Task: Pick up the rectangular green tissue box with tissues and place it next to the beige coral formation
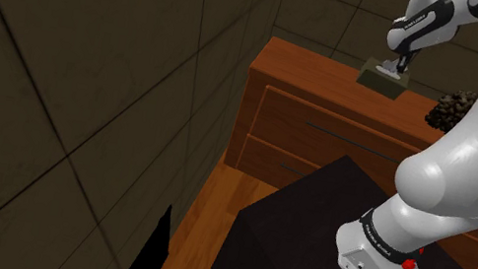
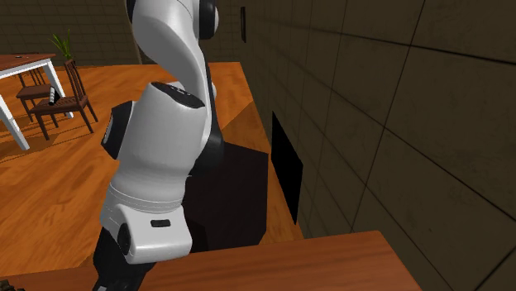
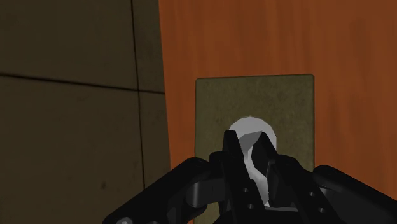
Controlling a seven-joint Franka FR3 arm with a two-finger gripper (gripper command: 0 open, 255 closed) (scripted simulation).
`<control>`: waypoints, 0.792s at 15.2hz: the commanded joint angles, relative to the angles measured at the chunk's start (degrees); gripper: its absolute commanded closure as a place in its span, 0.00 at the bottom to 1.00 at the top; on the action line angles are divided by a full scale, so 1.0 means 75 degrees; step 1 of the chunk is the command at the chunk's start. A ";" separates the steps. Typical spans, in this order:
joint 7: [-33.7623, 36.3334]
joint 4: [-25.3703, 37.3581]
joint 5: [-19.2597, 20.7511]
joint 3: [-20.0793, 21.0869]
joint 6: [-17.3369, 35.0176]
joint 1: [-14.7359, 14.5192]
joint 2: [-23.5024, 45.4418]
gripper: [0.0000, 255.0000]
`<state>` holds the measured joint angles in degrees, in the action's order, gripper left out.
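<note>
Olive-green box (image 3: 254,102) flat on the wooden desk (image 3: 254,38), top face turned up to the wrist camera. Long axis parallel to the desk edge beside the dark tiled wall (image 3: 76,95), with a strip of bare wood between box and wall; short axis in line with the two fingers (image 3: 230,159). White tissue (image 3: 251,127) standing up from the middle of the top. Pincer (image 3: 249,145) closed in on that tissue, one black finger pressed to each side of it. From the shoulder view: box toward the back of the desk, long side along the back edge, with the arm (image 1: 471,167) bent over from the black stand (image 1: 314,211) and the hand down on the box. Brownish speckled coral (image 1: 448,112) on the same desk, to that view's right of the box, apart from it and partly behind the arm. Drawer fronts (image 1: 326,138) below the desktop. From the second exterior view: white lower arm close up, a near corner of the desk, wood floor (image 2: 50,190), a white table (image 2: 21,62) with chairs (image 2: 62,99) far off, and a black area (image 2: 288,169) low in the wall.
</note>
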<state>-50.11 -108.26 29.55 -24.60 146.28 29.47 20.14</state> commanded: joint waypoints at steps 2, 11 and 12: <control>0.0062 -0.0077 0.0043 -0.0020 0.0111 0.0000 0.0035 1.00; 0.0063 -0.0077 0.0043 -0.0020 0.0112 0.0000 0.0035 0.00; 0.0063 -0.0077 0.0043 -0.0020 0.0112 0.0000 0.0035 0.00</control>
<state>-49.64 -108.84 29.87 -24.76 147.11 29.47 20.41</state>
